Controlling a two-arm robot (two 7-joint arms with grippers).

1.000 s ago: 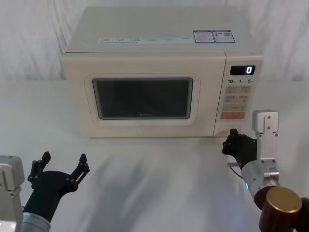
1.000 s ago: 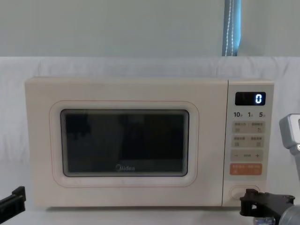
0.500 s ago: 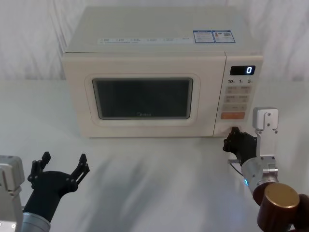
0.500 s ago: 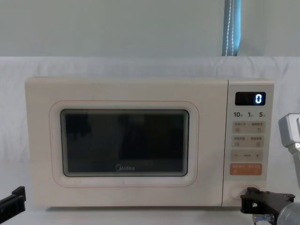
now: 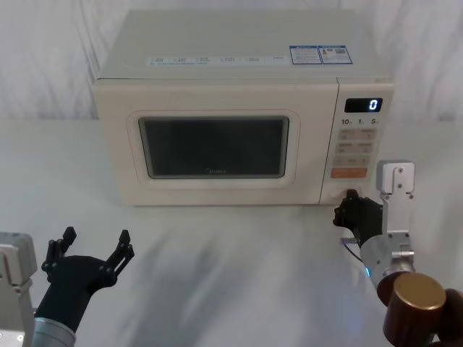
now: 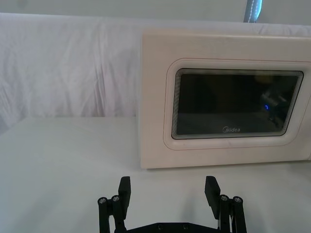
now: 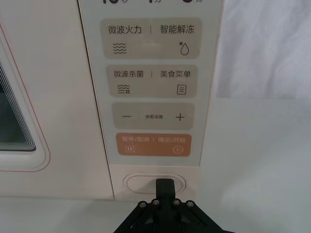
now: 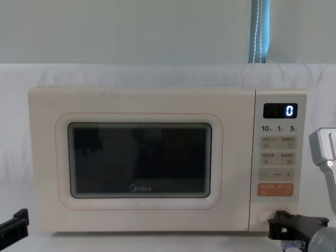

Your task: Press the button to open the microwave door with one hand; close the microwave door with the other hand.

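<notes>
While the microwave (image 5: 242, 108) is seen standing closed at the middle of a white-draped table (image 5: 231, 275), the scene is set out below.

Button position: the button (image 7: 154, 184), a wide cream pill-shaped key, is found at the bottom of the narrow panel on the oven's right side, directly under the orange key (image 7: 154, 144). It is met head-on by the tip of the right gripper (image 7: 164, 184).

Right gripper: it is reached forward at the oven's lower right front corner (image 5: 350, 206). Its black fingers are drawn together into a single narrow tip, and nothing is held between them. In the right wrist view that tip is laid over the middle of the button; whether it is truly pressed against it or held just off cannot be told.

Left gripper: it is kept low at the near left of the table (image 5: 92, 253), well apart from the oven. Its fingers (image 6: 125, 187) are spread wide and nothing is held.

Microwave door: the microwave door (image 8: 139, 160) is shown shut flush with the cream body. A dark rounded window, a thin pinkish outline and a small "Midea" logo low on the glass are carried on it.

Display: a blue "0" is shown on the display (image 8: 280, 110) above the keys.
</notes>
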